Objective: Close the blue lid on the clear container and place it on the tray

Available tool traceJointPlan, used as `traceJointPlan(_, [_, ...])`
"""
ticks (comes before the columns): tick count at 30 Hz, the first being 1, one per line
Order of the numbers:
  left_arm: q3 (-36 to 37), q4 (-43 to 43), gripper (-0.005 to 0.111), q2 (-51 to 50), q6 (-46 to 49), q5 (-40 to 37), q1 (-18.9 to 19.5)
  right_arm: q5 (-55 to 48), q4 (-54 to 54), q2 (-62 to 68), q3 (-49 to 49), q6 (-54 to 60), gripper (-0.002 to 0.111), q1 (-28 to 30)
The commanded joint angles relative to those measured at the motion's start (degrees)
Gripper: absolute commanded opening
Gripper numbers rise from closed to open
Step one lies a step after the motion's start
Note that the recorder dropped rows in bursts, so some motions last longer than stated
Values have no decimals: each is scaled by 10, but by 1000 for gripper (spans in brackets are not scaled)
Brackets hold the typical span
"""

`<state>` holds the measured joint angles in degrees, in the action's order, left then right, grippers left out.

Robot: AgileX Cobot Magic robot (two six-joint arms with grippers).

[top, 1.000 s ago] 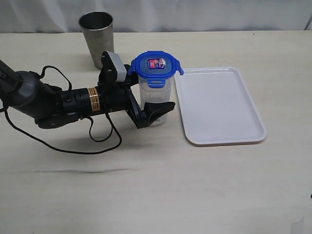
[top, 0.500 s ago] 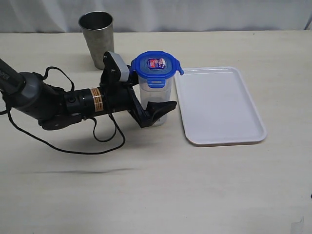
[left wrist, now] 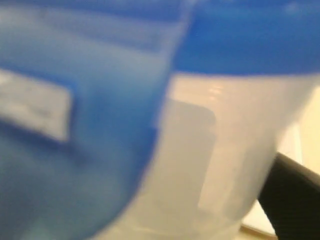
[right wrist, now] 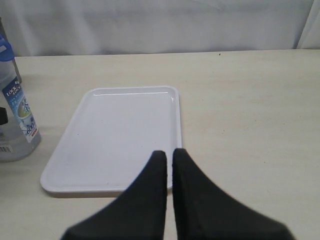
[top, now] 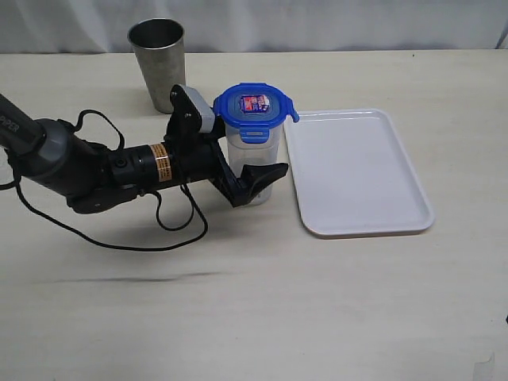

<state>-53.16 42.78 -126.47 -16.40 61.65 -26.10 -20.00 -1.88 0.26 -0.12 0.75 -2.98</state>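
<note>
Exterior view: left jaws stand wide open around the lower clear container (top: 267, 151), probably poised to grip it for carrying; contact unclear. The blue lid (top: 255, 107) sits on top. The container stands on the bench (top: 317, 302), just beside the white tray (top: 357, 171). Right jaws are closed, empty.

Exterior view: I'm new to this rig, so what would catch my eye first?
The blue lid sits atop the clear container mid-table, with the left gripper open around its lower half. Right of it in this view lies the white tray; a metal tumbler stands behind.
</note>
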Motion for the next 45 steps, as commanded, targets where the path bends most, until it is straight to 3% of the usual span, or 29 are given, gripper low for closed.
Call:
traceJointPlan(1, [-3, 0, 91, 0, 3, -5, -3, 2, -3, -3, 1, -1, 4, 2])
traceJointPlan(6, [-3, 1, 48, 0, 3, -32, -3, 2, -3, -3, 1, -1, 4, 2])
traceJointPlan(15, [-3, 20, 0, 0, 2, -99, -3, 2, -3, -3, 1, -1, 4, 2])
traceJointPlan(29, [-3, 26, 0, 0, -1, -116, -3, 2, -3, -3, 1, -1, 4, 2])
traceJointPlan(34, [-3, 26, 0, 0, -18, -65, 1, 24, 2, -3, 1, 1, 4, 2])
traceJointPlan(38, [-3, 26, 0, 0, -28, -55, 1, 127, 11, -3, 1, -1, 4, 2])
traceJointPlan(45, [-3, 26, 0, 0, -32, -52, 1, 355, -79, -3, 1, -14, 4, 2])
